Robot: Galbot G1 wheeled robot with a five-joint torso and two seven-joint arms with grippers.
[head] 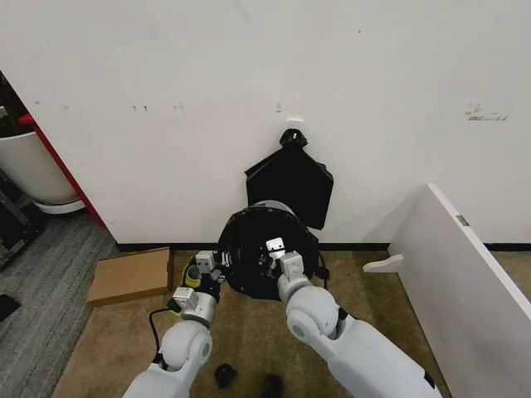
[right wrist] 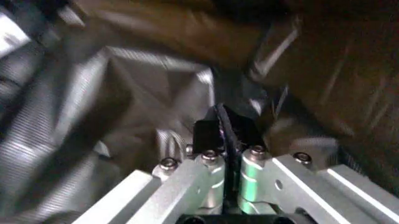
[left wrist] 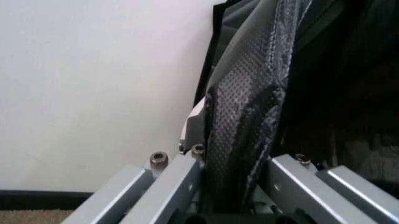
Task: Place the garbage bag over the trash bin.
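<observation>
Centre floor, against the white wall: trash bin (head: 271, 206) wrapped in the garbage bag (head: 264, 249), only a pale sliver of rim showing at 12 o'clock. Left gripper (head: 209, 267) at the bag's 8 o'clock, clamped on a fold of film (left wrist: 240, 140). Right gripper (head: 277, 250) near centre, pinching the bag (right wrist: 227, 133) tight. Flat knotted black bag (head: 292, 182) hanging on the wall behind. Cardboard piece (head: 130, 276) at 9 o'clock. No readable writing anywhere.

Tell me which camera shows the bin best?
The head view: the bin stands by the wall, wrapped in the bag, only a pale strip of rim peeking out. The wrist views are too close, showing bag film pinched by the left gripper and right gripper.
</observation>
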